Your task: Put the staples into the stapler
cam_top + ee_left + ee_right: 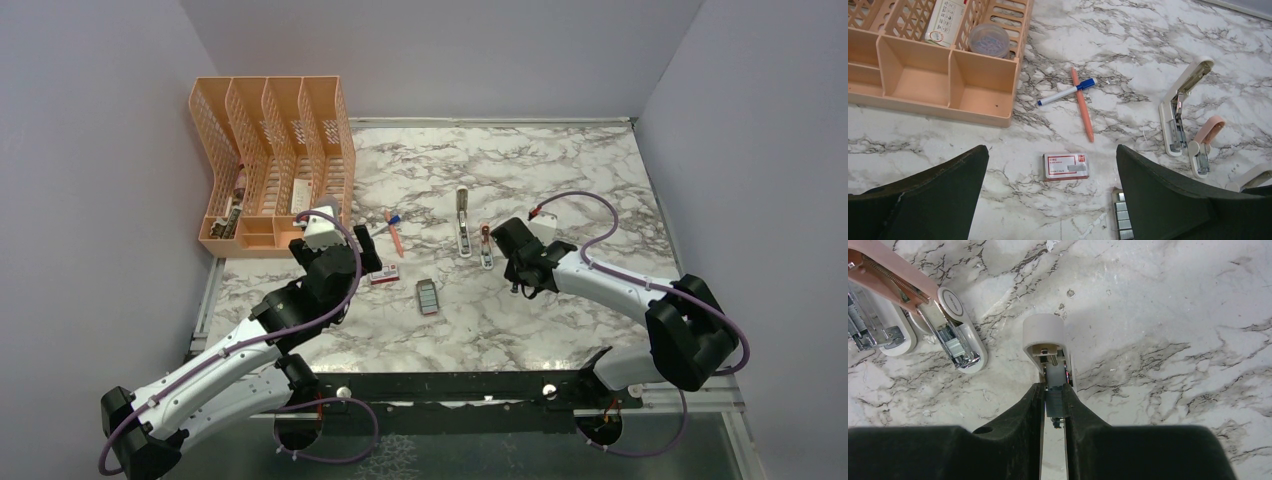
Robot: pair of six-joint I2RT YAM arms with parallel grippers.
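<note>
The right gripper (pixel 1054 390) is pressed together on a grey metal piece (pixel 1054 404), likely a staple strip, at the open channel of the white stapler (pixel 1044 332), which seems to rest on the table just ahead of the fingers. The left gripper (pixel 1052 150) hangs fully spread above the red-and-white box (pixel 1065 166), holding nothing; loose staples (pixel 1122 215) lie just beside that box.

To do this step well, the strip should be kept in line with the channel and pushed in low and slowly; a small tilt would probably jam it against the metal walls; the other staplers (pixel 955 337) lie near and should not be knocked.

The table (pixel 1173 315) is glossy with a marble pattern, probably slippery, so the stapler may slide; plain lilac walls (pixel 90 120) close three sides.
</note>
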